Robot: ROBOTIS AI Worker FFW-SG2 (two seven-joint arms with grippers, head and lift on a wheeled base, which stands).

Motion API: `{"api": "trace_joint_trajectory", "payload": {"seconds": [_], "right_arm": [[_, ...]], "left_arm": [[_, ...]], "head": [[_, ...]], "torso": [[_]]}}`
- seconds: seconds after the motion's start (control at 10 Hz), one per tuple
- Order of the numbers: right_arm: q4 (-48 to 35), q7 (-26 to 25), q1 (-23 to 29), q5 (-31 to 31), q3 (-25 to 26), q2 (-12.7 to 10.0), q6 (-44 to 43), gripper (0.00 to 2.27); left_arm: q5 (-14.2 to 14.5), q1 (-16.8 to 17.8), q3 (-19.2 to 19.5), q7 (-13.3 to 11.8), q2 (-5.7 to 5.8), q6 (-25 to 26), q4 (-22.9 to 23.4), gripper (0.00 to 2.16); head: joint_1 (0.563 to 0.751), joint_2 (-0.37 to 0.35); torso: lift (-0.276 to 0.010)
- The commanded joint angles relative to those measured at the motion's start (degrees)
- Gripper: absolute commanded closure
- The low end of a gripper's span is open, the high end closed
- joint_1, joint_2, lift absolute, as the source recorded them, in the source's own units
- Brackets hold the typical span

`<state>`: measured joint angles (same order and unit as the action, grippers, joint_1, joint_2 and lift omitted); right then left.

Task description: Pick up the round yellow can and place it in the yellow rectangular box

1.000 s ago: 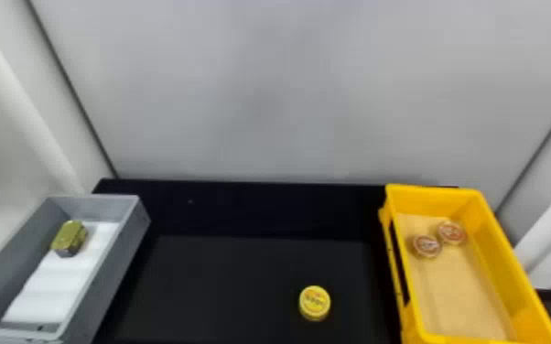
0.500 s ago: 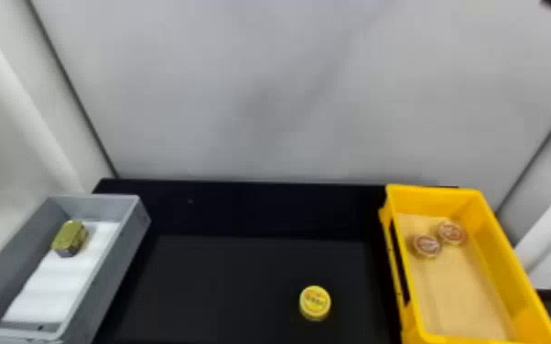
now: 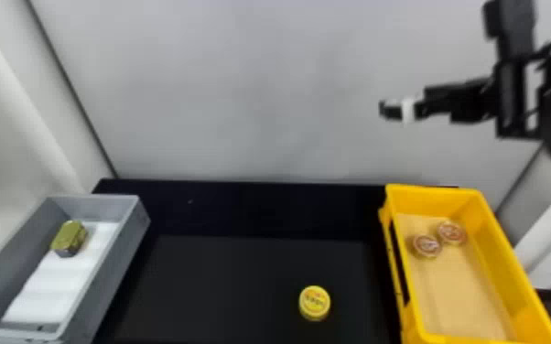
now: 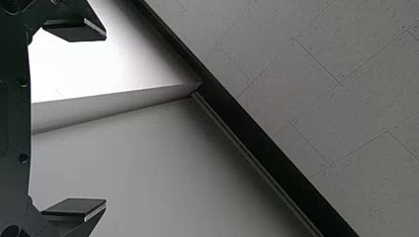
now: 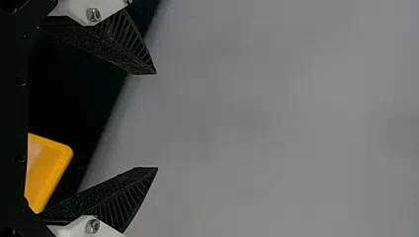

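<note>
- You are looking down on a dark desk [image 3: 242,283], where the round yellow can [image 3: 314,302] is lying between two boxes, nearer to the yellow one and outside both.
- On the robot's right, the yellow rectangular box [image 3: 430,201] is standing with its open top facing up.
- Inside it, you are seeing a tan bottom [image 3: 457,288] that is carrying two round tins with reddish tops; one [image 3: 426,246] is sitting just beside the other [image 3: 452,232], toward the far end.
- On the robot's left, you are seeing a grey box [image 3: 116,260] that is holding a white lining [image 3: 59,283] and a greenish-gold tin [image 3: 69,238] with cut corners, which is resting toward its far end.
- Your right gripper [image 3: 382,110] is hanging in front of the pale wall [image 3: 242,100], high above the desk and well apart from the can; in its wrist view, its fingers [image 5: 111,52] are standing open.
- Your left gripper [image 4: 105,120] is pointing toward the wall and a speckled, panelled surface [image 4: 316,89] in its own wrist view, and its fingers [image 4: 74,206] are standing wide apart.
</note>
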<state>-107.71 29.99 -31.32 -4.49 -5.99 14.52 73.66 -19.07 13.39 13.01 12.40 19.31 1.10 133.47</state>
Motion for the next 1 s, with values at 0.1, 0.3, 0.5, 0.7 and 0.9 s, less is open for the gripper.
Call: {"api": "trace_joint_trajectory", "payload": {"seconds": [0.1,0.3,0.5,0.7,0.9], "right_arm": [[14.5,4.9,3.9,0.0,-3.0,-2.9,-10.1,0.09],[22.1,6.2,4.7,0.0,-6.7,-4.0,-14.5,0.09],[28.0,8.4,5.1,-2.0,-10.8,-3.9,-18.5,0.09],[32.5,13.3,5.8,-7.6,-13.1,-5.5,-22.1,0.09],[36.9,15.5,6.4,-10.1,-13.5,-6.9,-24.9,0.09]], "left_arm": [[0.0,0.9,-1.3,0.0,-0.84,-0.9,-1.0,0.09],[0.0,1.1,-1.8,0.1,-1.1,-1.4,-1.3,0.09],[0.0,1.5,-1.9,0.2,-1.63,-2.2,-1.8,0.09],[0.0,1.7,-2.0,0.2,-2.07,-2.9,-2.1,0.09],[0.0,1.8,-2.2,0.3,-2.07,-3.2,-2.2,0.09]], "head": [[0.694,0.059],[0.694,0.059],[0.694,0.059],[0.694,0.059],[0.694,0.059]], "torso": [[0.0],[0.0],[0.0],[0.0],[0.0]]}}
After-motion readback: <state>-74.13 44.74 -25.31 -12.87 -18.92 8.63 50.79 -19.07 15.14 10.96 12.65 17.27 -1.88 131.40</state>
